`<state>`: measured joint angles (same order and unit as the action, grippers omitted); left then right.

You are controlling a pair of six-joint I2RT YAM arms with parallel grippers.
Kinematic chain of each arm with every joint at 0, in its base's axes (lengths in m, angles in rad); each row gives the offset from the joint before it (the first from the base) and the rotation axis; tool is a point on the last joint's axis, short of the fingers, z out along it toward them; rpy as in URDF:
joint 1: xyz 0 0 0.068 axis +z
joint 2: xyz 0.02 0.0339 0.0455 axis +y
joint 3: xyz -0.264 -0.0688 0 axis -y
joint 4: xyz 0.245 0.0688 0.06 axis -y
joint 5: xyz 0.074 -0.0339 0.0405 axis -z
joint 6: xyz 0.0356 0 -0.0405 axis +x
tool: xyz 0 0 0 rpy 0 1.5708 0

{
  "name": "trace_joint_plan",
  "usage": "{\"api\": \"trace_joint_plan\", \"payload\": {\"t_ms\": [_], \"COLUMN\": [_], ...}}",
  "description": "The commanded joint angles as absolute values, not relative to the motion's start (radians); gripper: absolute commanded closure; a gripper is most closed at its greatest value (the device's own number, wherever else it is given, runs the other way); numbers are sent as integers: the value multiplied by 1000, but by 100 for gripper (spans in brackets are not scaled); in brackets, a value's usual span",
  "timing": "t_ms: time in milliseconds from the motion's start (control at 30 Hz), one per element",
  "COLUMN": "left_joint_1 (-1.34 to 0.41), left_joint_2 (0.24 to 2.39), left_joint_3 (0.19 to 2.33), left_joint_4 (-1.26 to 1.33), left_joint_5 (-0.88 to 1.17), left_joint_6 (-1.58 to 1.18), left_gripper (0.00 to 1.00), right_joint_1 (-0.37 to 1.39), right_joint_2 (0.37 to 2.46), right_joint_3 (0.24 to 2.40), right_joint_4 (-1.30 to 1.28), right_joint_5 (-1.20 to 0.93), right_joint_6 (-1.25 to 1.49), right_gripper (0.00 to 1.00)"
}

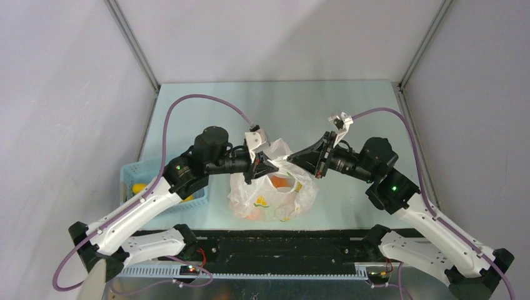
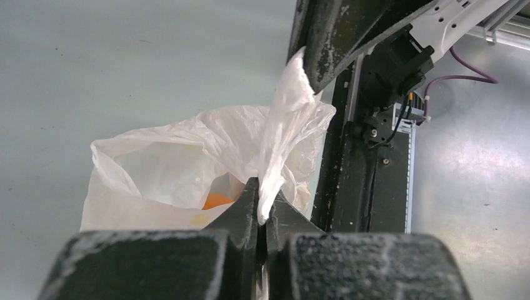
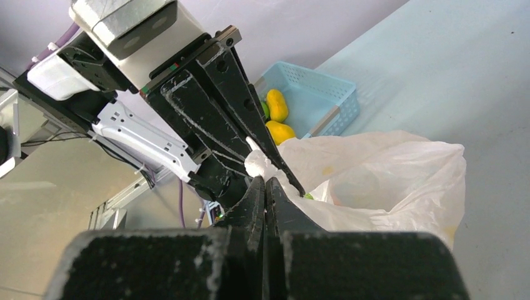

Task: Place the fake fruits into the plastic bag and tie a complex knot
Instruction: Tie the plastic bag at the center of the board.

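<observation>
The plastic bag (image 1: 272, 199) sits at the table's middle, white and crinkled, with orange fake fruits (image 1: 281, 182) showing through it. One orange fruit (image 2: 217, 200) is visible inside its mouth. My left gripper (image 2: 262, 199) is shut on a twisted handle strip (image 2: 284, 119) that rises from the bag. My right gripper (image 3: 264, 184) is shut on the bunched end of that handle (image 3: 256, 162), tip to tip with the left fingers (image 3: 244, 125). Both grippers meet just above the bag's top (image 1: 282, 159). No knot is in view.
A light blue slatted basket (image 1: 145, 170) stands left of the bag, beside the left arm, with two yellow fruits (image 3: 279, 119) in it. The black rail (image 1: 281, 244) runs along the near edge. Grey walls close the back and both sides.
</observation>
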<state>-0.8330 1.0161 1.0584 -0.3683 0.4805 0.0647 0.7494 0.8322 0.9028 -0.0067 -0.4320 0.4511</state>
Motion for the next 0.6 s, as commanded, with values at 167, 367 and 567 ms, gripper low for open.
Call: {"api": "trace_joint_plan", "payload": {"t_ms": [167, 367, 567], "left_joint_1": [-820, -819, -814], "left_joint_2": [1029, 1017, 978], "left_joint_3": [1079, 1063, 1008], "left_joint_4": [-394, -380, -350], "left_joint_5": [387, 366, 353], "left_joint_6": [72, 30, -5], "left_gripper": [100, 100, 100], "right_joint_1": [880, 1022, 1107], "right_joint_2": [766, 771, 802], "right_joint_3": [880, 769, 655], "right_joint_4": [-18, 36, 156], "right_joint_5": [-354, -169, -30], "right_joint_6": [352, 334, 340], "right_gripper": [100, 100, 100]}}
